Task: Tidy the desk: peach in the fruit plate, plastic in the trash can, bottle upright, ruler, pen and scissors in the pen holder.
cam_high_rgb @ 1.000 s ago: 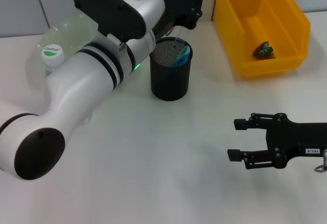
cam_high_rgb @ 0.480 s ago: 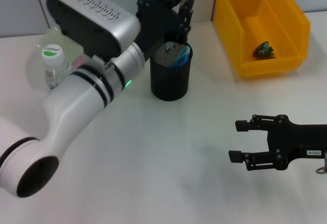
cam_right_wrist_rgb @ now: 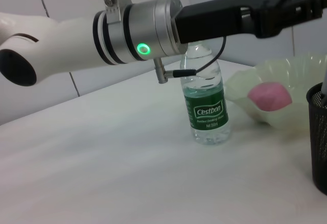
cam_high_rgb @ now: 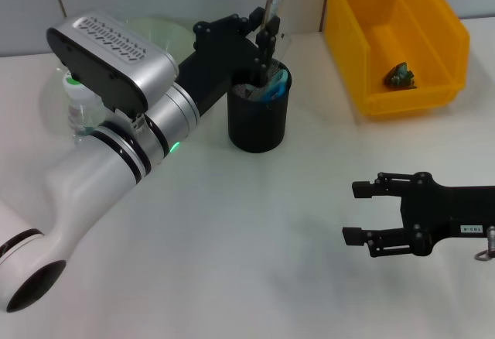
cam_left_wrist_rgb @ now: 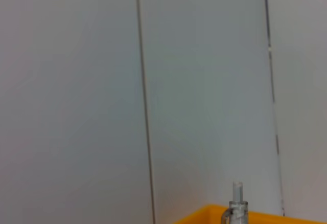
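Black mesh, the pen holder already held blue-handled scissors, and the left gripper hovered just above its rim, closed on a clear pen not yet dropped in. By my judgement little remained: the peach lay in the fruit plate, the bottle stood upright, plastic sat in the yellow bin. Over bare table, the right gripper waited, fingers spread, holding nothing.

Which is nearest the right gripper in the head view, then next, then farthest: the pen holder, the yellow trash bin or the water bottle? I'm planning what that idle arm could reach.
From the right gripper, low at the table's right:
1. Pen holder, centre, under the left gripper.
2. Yellow trash bin, back right; close to the holder's distance, so hard to call.
3. Water bottle, far left.
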Controlling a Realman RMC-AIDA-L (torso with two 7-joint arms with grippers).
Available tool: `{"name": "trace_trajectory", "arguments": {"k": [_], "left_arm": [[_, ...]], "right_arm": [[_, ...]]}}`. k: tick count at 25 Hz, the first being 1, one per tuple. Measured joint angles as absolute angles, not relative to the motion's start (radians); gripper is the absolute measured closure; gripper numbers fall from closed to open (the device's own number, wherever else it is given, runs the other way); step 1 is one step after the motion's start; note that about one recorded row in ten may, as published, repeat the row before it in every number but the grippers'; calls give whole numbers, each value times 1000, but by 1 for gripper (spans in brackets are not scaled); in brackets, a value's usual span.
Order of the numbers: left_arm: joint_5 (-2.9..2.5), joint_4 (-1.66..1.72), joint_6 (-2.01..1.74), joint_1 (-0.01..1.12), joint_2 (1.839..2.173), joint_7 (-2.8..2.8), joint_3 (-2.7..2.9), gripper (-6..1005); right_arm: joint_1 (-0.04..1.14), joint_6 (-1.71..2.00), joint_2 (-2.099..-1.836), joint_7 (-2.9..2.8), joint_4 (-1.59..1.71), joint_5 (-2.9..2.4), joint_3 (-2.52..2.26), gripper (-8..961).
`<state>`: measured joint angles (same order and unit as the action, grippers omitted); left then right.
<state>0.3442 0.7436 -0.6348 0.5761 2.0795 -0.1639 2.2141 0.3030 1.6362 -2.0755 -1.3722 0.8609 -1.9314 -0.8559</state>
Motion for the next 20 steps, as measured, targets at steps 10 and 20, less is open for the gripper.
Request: {"name": "trace_trajectory", "arguments": {"k": [10,20], "left_arm": [[294,703,-643,593,2080,-165,2227,822],[256,710,-643,595,2080,-178,2225,514]], "right_arm": [[317,1637,-2077,-1373,856,-1931,-859,136],[314,1637,-2077,-1373,859,-1929,-852,136]]}}
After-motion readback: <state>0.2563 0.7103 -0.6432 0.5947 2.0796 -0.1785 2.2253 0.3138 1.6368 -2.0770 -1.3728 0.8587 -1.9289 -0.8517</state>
